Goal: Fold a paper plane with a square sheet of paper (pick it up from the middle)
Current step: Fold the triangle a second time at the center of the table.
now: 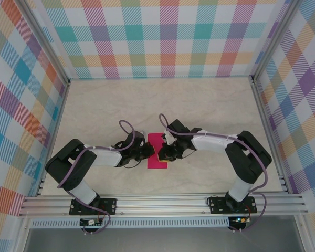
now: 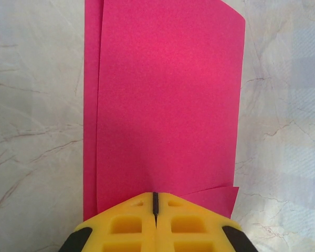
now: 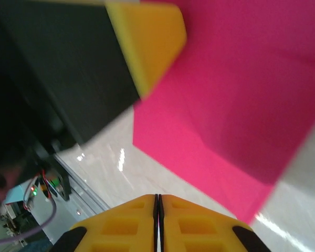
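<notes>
**Both grippers shut at the folded pink paper, mid-table**

From above, I see the paper (image 1: 157, 151) as a narrow pink rectangle lying mid-table (image 1: 210, 105), just ahead of the two arm bases. The arms reach in from either side and meet over it.

The left gripper (image 2: 155, 195) has its yellow jaws pressed together, only a thin dark line between them. Its tips sit at the paper's left edge, about midway along. I cannot tell whether they pinch the paper or only press on it. In the left wrist view the paper is doubled: a lower layer peeks out along the left long side and at the near right corner, so the edges do not line up.

The right gripper (image 3: 157, 197) also has its jaws together and holds nothing I can see. Its tips sit by a corner of the paper, near the left gripper. That view is blurred.

My reading: the sheet is folded in half and the crease is being worked.

Risks I see from here:
- Pressing the crease now would lock in the skew, and the plane would come out lopsided.
- Shut tips sliding on thin paper over a smooth top could drag or crumple it.
- The grippers sit very near each other; a small sideways move could knock them together.
</notes>
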`<state>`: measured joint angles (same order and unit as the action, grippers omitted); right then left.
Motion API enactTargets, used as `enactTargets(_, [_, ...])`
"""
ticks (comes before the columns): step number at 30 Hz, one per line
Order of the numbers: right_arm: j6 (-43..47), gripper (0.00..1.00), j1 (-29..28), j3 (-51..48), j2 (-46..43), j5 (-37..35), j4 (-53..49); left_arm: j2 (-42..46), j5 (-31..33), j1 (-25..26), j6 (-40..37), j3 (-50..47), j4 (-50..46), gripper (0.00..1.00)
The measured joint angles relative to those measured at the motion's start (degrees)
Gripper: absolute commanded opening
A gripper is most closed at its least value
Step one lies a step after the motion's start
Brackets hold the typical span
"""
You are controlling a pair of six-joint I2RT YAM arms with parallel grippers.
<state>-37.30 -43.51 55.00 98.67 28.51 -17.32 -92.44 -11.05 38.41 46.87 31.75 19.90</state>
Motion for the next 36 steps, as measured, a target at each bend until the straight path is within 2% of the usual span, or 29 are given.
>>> enactTargets(5, [-0.3, 0.05, 0.0, 1.1, 6.1, -1.4, 0.2, 0.0, 0.0, 0.1, -0.3, 0.4, -0.7, 0.0])
enactTargets(10, [-0.4, 0.0, 0.4, -0.2, 6.3, -1.0, 1.5, 0.9, 1.1, 0.1, -1.1, 0.6, -2.8, 0.0])
enactTargets(18, [-0.1, 0.0, 0.7, -4.0, 4.7, -0.4, 6.6, 1.4, 0.0, -2.5, -2.4, 0.5, -3.7, 0.0])
enactTargets(36, [0.0, 0.02, 0.8, -4.1, 4.7, 0.6, 7.2, 1.8, -6.0, -9.6, -6.9, -1.6, -1.0, 0.0])
